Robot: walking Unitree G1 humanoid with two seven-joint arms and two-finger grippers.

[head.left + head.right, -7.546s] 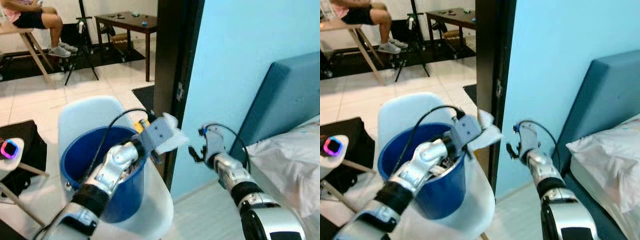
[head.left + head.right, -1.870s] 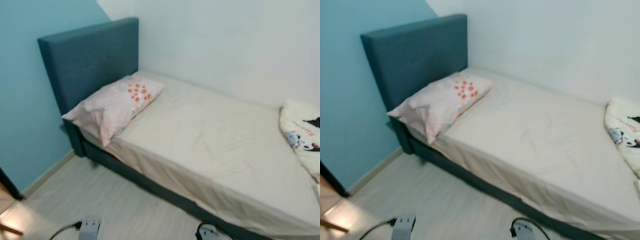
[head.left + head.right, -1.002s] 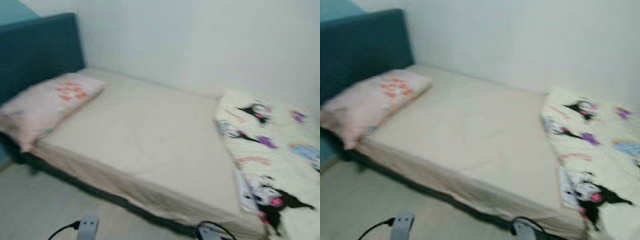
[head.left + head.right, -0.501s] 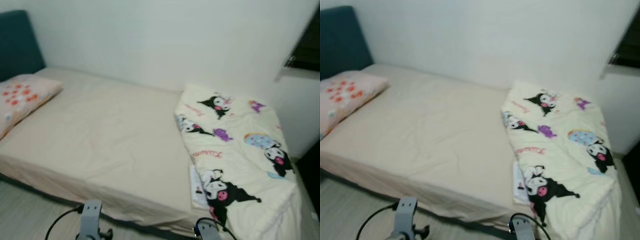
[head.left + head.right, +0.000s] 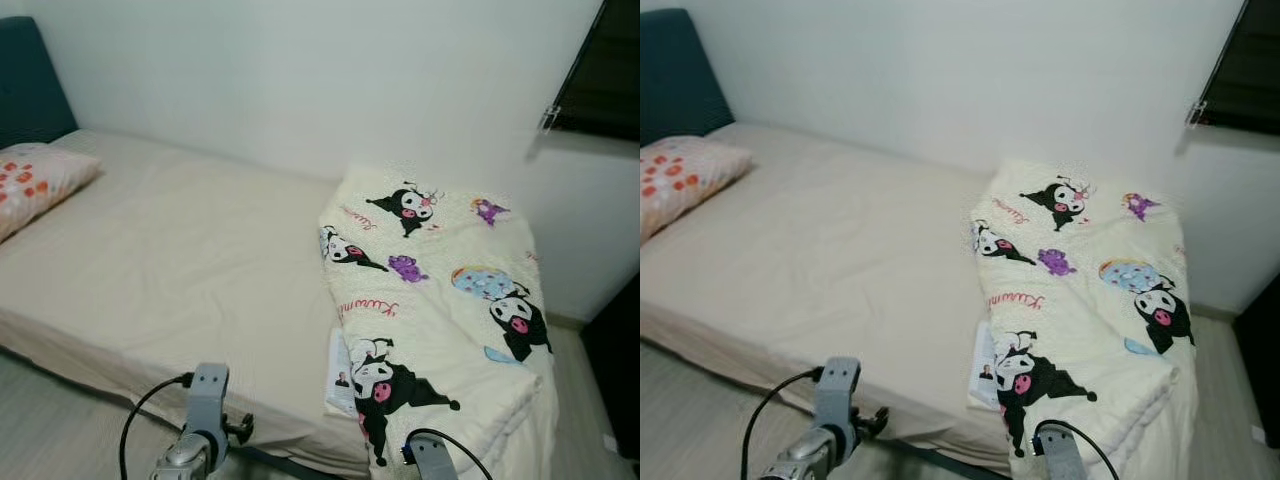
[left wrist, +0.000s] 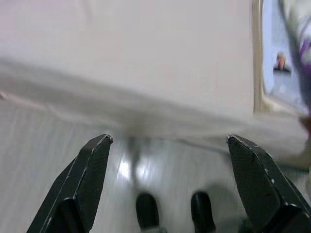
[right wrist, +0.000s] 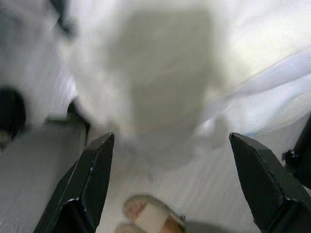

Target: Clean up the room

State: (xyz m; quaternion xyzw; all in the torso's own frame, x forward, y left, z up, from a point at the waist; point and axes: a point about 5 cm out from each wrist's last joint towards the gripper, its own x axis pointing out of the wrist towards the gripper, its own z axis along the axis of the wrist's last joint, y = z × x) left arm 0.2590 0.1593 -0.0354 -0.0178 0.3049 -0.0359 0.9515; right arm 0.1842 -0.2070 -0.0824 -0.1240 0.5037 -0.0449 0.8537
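Left eye view: the bed point(image 5: 170, 270) runs from the dark headboard point(image 5: 28, 85), cut off at the picture's left edge, toward the right. A pillow point(image 5: 35, 185) with orange dots lies at the head end, partly out of frame. A folded blanket point(image 5: 440, 300) with cartoon figures lies on the foot end, its long axis running from the wall toward the robot and its near end hanging over the bed's edge. A small booklet point(image 5: 341, 375) is half tucked under the blanket's left edge. Only the wrist parts of both arms rise at the bottom edge.
Right eye view: same scene; a dark window point(image 5: 1250, 70) is cut off at the upper right.
Left wrist view: left claw point(image 6: 167, 182) is spread wide over the pale floor point(image 6: 58, 150) beside the bed's edge; blurred, with two dark shapes low in the picture that are hard to identify.
Right wrist view: right claw point(image 7: 172, 182) is also spread wide, with blurred white cloth ahead and a sandalled foot point(image 7: 146, 216) between the tips.
Change: half a second ago the camera pointed further left; the headboard and pillow now sit nearer the left edge and more of the window shows.
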